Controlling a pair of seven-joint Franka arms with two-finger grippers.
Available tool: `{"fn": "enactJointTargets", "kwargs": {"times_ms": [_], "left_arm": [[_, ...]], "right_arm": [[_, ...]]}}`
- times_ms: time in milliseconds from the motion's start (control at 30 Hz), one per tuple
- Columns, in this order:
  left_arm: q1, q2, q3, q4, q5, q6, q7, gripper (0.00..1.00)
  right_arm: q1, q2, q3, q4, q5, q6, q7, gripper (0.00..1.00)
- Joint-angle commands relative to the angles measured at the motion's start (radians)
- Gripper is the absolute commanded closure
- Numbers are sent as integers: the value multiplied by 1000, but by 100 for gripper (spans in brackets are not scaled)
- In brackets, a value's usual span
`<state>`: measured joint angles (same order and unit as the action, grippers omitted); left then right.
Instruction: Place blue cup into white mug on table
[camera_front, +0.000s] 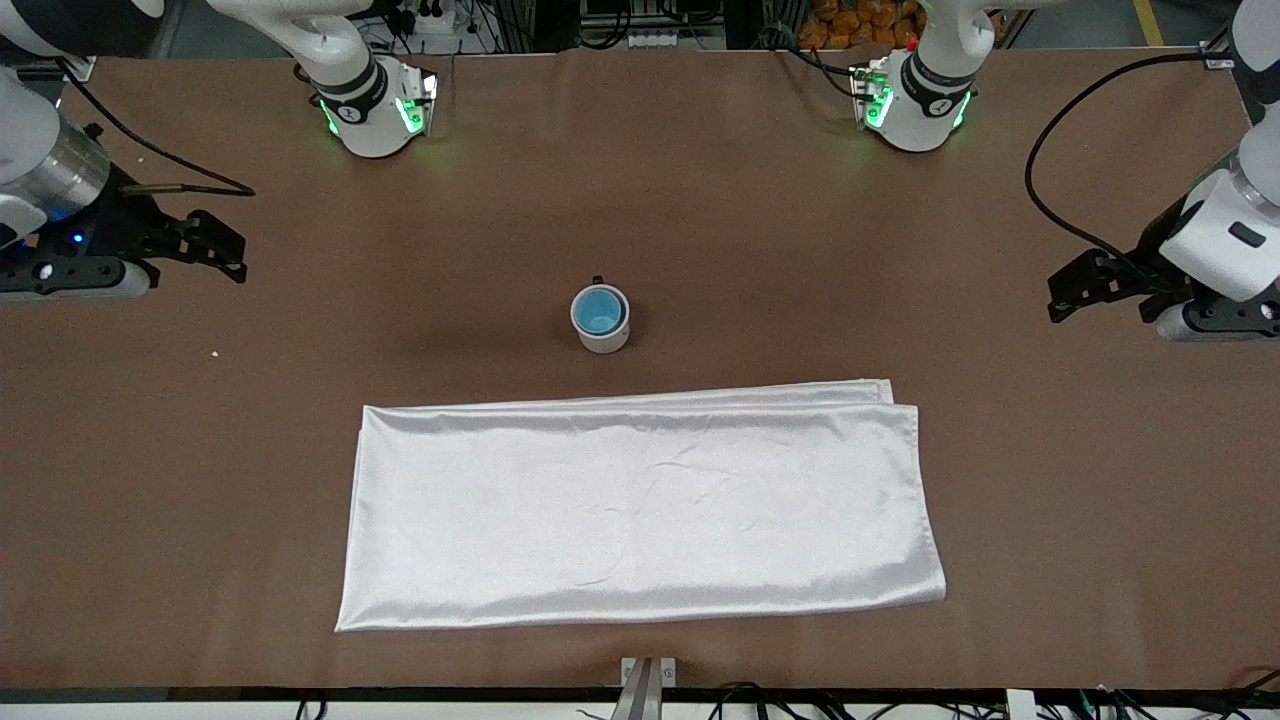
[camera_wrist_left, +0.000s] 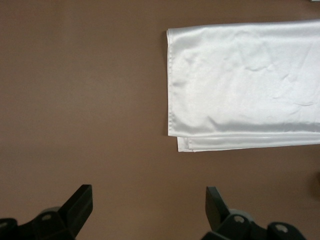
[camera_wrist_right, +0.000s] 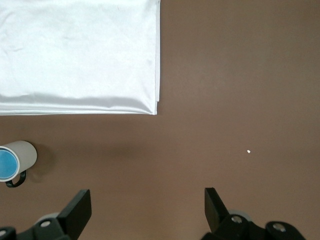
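Brown worktop (camera_front: 300, 330) midway along: blue cup (camera_front: 599, 311) nested inside white mug (camera_front: 603, 336); left gripper (camera_front: 1080, 290) and right gripper (camera_front: 215, 250) waiting over opposite ends, jaws apart.

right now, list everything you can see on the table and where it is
small bright-blue cup: 1, blue, inside the white mug, mid-table
small white cylindrical mug: 1, white with dark handle, upright, farther from the front camera than the cloth
shiny white folded cloth: 1, white, flat, nearer the front camera than the mug
matte-brown table: 1, brown, under everything
pale crumb: 1, whitish, toward the right arm's end
left gripper: 1, black, open, waiting at its end
right gripper: 1, black, open, at its end
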<state>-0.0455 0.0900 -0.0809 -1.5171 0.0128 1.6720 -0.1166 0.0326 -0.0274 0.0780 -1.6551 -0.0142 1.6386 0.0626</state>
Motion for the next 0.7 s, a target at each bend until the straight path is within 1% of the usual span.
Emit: {"fn": "enactJointTargets", "kwargs": {"times_ms": [0, 200, 667], "left_arm": [[-10, -44, 15, -44, -24, -5, 2, 0], [-10, -65, 15, -72, -24, -3, 2, 0], [-10, -59, 15, -64, -13, -3, 2, 0]], "right_arm": [[-23, -8, 5, 28, 20, -2, 0, 0], [-31, -5, 5, 48, 17, -11, -9, 0], [-39, -5, 5, 49, 10, -11, -15, 0]]}}
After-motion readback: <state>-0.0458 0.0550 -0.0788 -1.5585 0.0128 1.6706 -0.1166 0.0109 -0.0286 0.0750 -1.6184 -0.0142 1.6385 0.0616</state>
